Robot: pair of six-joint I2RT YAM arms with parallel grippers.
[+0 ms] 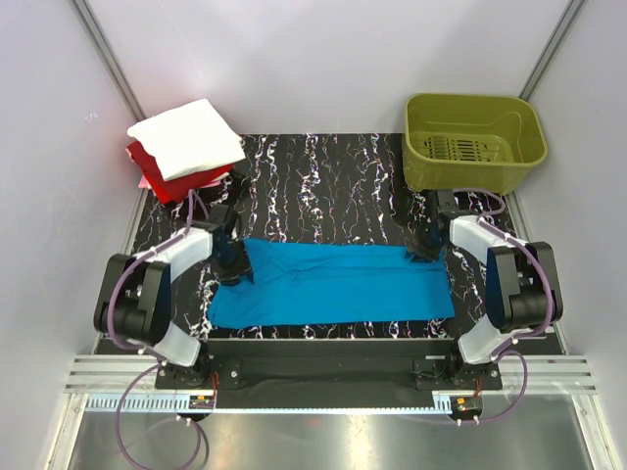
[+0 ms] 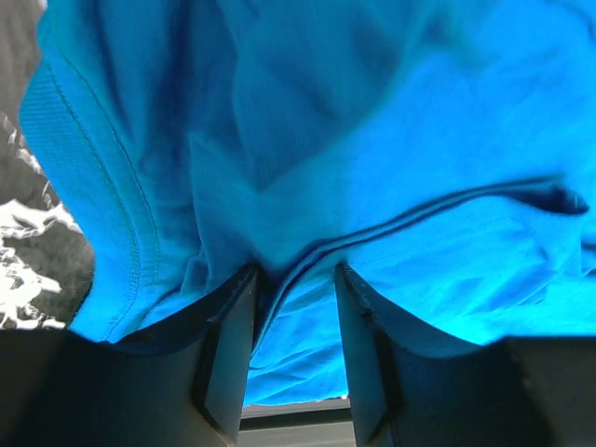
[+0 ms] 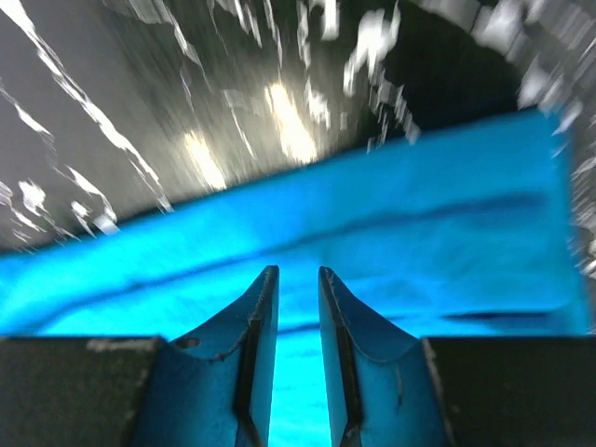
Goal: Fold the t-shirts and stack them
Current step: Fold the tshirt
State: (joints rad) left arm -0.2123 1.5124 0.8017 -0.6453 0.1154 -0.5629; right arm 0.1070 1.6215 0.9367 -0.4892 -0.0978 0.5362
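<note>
1. Found the turquoise t-shirt (image 1: 333, 284) laid out on the black marbled counter (image 1: 333, 186) as a long band running left to right, close to the near edge and between the two arms.
2. Saw it as a bright, even blue and mostly smooth, with a few soft creases toward its left end, a slanting and slightly bunched left edge, and a squarer right end.
3. Caught the left fingers (image 1: 235, 264) at the band's far-left corner, part open over the blue cloth. Made out, in the left wrist view, both tips bare in front of the cloth, a fold running into the space between them, and a stitched hem at the left.
4. Placed the right fingers (image 1: 424, 251) at the far-right corner, drawn close with only a thin slit between. Made out blue cloth below and beyond them in the blurred right wrist view, but could not tell whether any was nipped.
5. Spotted the white t-shirt (image 1: 186, 137) folded at the far-left corner, lying on top of the folded red t-shirt (image 1: 181, 186), with red peeping out at the near and left sides, well apart from the blue one.
6. Noted the olive-green basket (image 1: 460, 176) at the far right, beyond the right fingers.
</note>
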